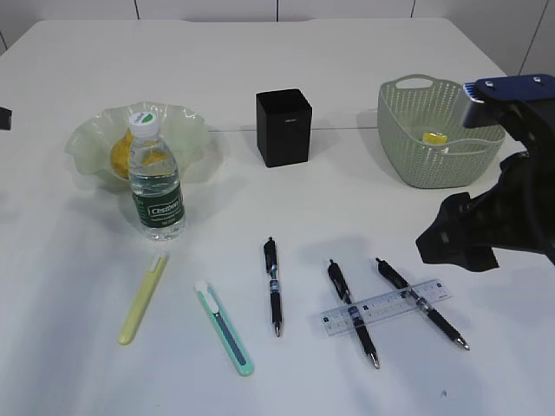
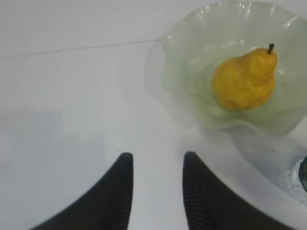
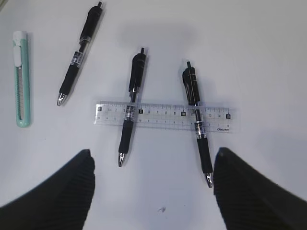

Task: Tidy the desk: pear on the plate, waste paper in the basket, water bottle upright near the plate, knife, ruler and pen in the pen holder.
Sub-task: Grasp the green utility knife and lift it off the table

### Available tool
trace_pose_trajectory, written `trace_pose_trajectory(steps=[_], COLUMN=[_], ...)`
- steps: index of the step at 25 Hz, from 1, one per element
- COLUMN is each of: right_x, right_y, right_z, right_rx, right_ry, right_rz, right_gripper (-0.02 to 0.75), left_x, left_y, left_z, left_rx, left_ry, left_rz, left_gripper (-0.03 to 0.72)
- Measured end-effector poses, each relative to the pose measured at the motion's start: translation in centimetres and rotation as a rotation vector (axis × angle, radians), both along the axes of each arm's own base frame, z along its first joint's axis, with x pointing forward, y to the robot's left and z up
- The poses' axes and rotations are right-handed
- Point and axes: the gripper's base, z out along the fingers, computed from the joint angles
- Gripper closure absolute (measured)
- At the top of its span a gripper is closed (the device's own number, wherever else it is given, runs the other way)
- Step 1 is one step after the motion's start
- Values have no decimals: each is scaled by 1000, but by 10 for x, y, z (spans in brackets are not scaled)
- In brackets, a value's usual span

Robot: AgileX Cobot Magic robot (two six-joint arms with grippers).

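Observation:
The yellow pear (image 1: pixel 121 152) lies on the pale green plate (image 1: pixel 186 130), also in the left wrist view (image 2: pixel 243 81). The water bottle (image 1: pixel 156 186) stands upright in front of the plate. The black pen holder (image 1: pixel 284 127) stands mid-table. Three black pens (image 3: pixel 79 52) (image 3: pixel 138 72) (image 3: pixel 192 86) lie in front, and the clear ruler (image 3: pixel 163 116) lies across two of them. A teal knife (image 3: pixel 21 81) and a yellow-green knife (image 1: pixel 143 299) lie to their left. My right gripper (image 3: pixel 151 158) is open above the ruler. My left gripper (image 2: pixel 156 160) is open and empty over bare table left of the plate (image 2: pixel 192 57).
The green basket (image 1: pixel 434 165) stands at the back right with a yellow scrap of paper (image 1: pixel 432 137) inside. My right arm (image 1: pixel 486 217) hangs in front of the basket. The white table runs out to the left and front.

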Motion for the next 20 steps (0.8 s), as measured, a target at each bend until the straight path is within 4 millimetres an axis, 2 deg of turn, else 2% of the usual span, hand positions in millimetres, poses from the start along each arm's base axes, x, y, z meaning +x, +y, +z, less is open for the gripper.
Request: trace_pose_trajectory(steps=[5, 8, 11, 13, 20], right_x=[0, 0, 0, 0, -1], right_y=[0, 0, 0, 0, 0], right_z=[0, 0, 0, 0, -1], right_rx=[-3, -6, -7, -7, -22], right_ry=[-2, -4, -4, -4, 3], right_rz=[5, 12, 14, 14, 36], right_gripper=[170, 170, 170, 170, 171], left_x=[-1, -1, -2, -2, -4], left_y=[-2, -3, -3, -3, -3], left_z=[-2, -2, -2, -2, -5], left_rx=[10, 25, 27, 20, -7], left_ry=[24, 29, 30, 31, 76], left_rz=[-45, -58, -60, -56, -44], left_gripper=[430, 351, 231, 195, 174])
